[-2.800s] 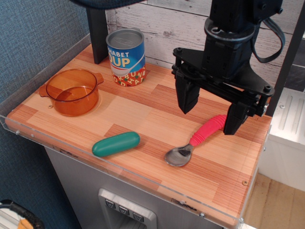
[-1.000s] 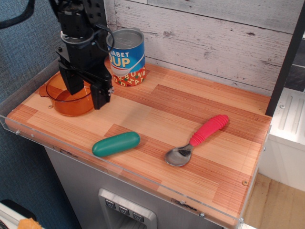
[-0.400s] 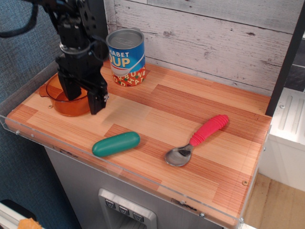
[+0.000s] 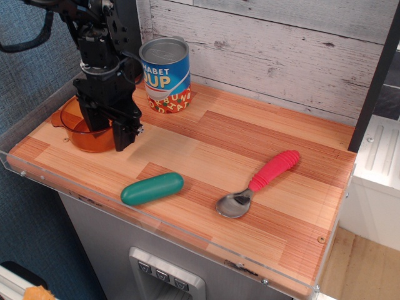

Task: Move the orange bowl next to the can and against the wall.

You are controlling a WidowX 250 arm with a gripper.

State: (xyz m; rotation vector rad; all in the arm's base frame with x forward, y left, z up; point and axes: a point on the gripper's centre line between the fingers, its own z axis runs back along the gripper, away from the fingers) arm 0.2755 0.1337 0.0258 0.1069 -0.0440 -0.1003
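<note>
I'm bringing the gripper [image 4: 108, 133] down over the orange bowl [image 4: 81, 130] at the table's left end, in front of the can [image 4: 165, 74], jaws straddling its right wall. I can't tell whether they're gripping it. A thin, slick rim could be slipping or tipping once I'm dragging it toward the wall [image 4: 281, 50], or bumping the can.

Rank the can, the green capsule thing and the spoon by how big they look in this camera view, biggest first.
1. The spoon, longest
2. The can
3. The green capsule

The can sits farther from the camera, so its rank is unsure.
</note>
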